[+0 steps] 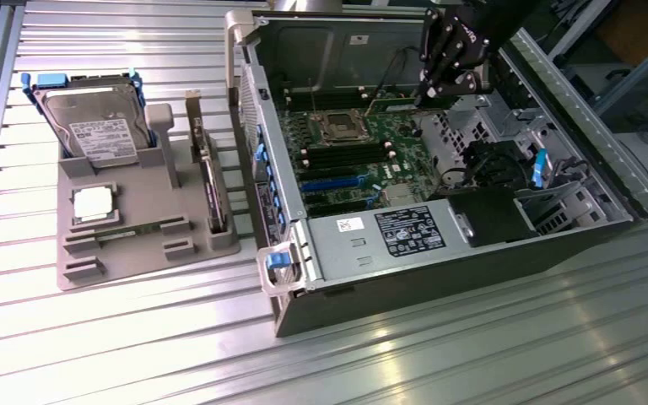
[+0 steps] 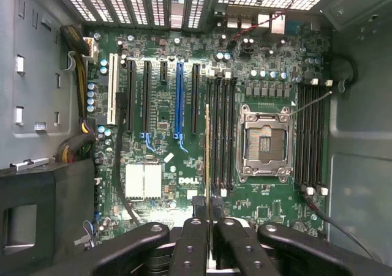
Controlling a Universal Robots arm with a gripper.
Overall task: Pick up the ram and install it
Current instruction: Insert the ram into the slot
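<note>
- First, on the exterior view's left you see the grey tray (image 1: 132,266) lying on the ribbed metal table (image 1: 471,363).
- At the tray's far end the hard drive (image 1: 99,131) stands tilted in its blue-edged cradle.
- Nearer you, the square silver CPU chip (image 1: 94,205) rests in its pocket, and just beside it the spare stick (image 1: 135,231), long and green, lies flat in its groove.
- Along the tray's edge nearest the computer, the dark expansion card (image 1: 212,181) stands upright on its edge.
- Next comes the open computer case (image 1: 437,287), lying on its side, with the green motherboard (image 1: 341,160) exposed and the empty CPU socket (image 1: 333,126) near its middle.
- Over the far right part of the case, your gripper (image 1: 445,97) hangs from the black arm, pointing down into the case.
- From the wrist view, your jaws are pinching the ram (image 2: 207,166), which shows edge-on as a thin line between the black fingers (image 2: 191,242).
- The ram hangs over the motherboard and runs along the bank of black memory slots (image 2: 222,135), between the blue slot (image 2: 179,98) and the CPU socket.
- You cannot tell whether the ram's lower edge touches a slot.
</note>
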